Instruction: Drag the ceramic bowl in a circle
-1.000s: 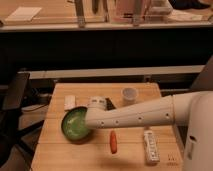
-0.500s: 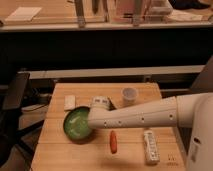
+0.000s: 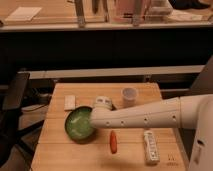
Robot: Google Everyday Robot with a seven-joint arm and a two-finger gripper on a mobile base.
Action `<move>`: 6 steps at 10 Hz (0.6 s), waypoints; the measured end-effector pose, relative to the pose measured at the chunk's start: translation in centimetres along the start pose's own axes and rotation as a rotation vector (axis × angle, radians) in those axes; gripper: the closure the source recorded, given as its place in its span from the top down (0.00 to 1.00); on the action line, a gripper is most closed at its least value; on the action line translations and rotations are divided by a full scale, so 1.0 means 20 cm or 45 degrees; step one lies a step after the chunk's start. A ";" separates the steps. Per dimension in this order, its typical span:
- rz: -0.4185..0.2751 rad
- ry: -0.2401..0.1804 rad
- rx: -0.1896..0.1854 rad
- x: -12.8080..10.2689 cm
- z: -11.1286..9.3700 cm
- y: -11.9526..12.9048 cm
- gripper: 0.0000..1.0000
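**Bowl could slip loose or knock its neighbours**

The gripper (image 3: 93, 120) sits at the right rim of the ceramic bowl (image 3: 76, 125), which rests left of centre on the table (image 3: 52, 152). I cannot tell whether it grasps the rim, because the arm's end hides it. A weak hold would probably let the bowl skid off mid-circle. A wide circle could strike the white tub (image 3: 102, 102) just behind or the red stick (image 3: 113, 141) nearby. The arm (image 3: 150, 116) reaches in from the right, low and nearly level.
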 end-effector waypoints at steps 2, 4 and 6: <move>-0.003 0.001 0.000 0.00 0.00 0.05 0.03; -0.011 0.000 0.007 0.01 0.00 0.05 0.03; -0.014 -0.002 0.009 0.02 0.01 0.08 0.03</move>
